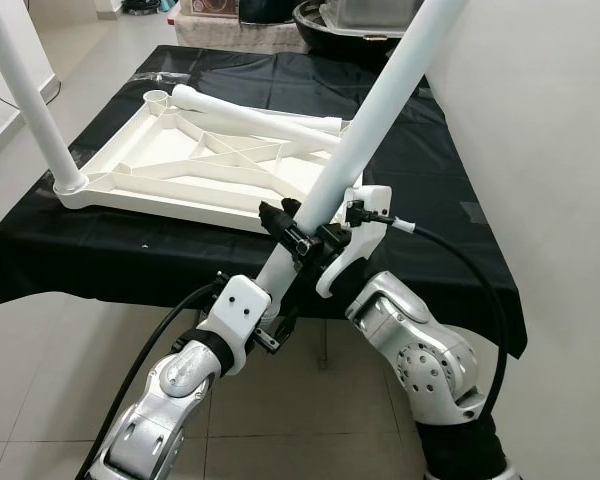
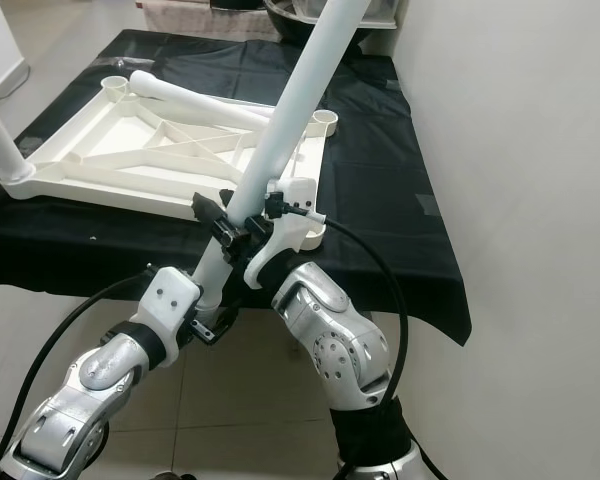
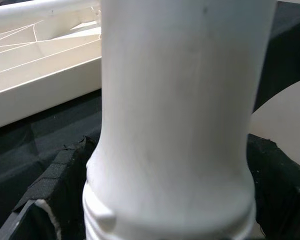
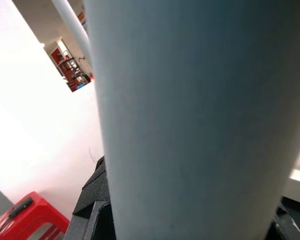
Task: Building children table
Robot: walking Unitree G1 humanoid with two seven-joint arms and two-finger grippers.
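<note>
- While the white tabletop (image 1: 200, 165) lies upside down on the black-clothed table (image 1: 420, 200), both grippers clamp one white leg (image 1: 370, 125).
- Left gripper (image 1: 280, 300) grips below; right gripper (image 1: 315, 235) above it.
- Leg is tilted, just beside the tabletop's near corner.

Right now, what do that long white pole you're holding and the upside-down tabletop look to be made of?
The pole, held in both tools, looks like moulded white plastic: smooth, matt, with a ridged end. The tabletop looks the same, with moulded ribs underneath. The cloth seems thin black fabric.
</note>
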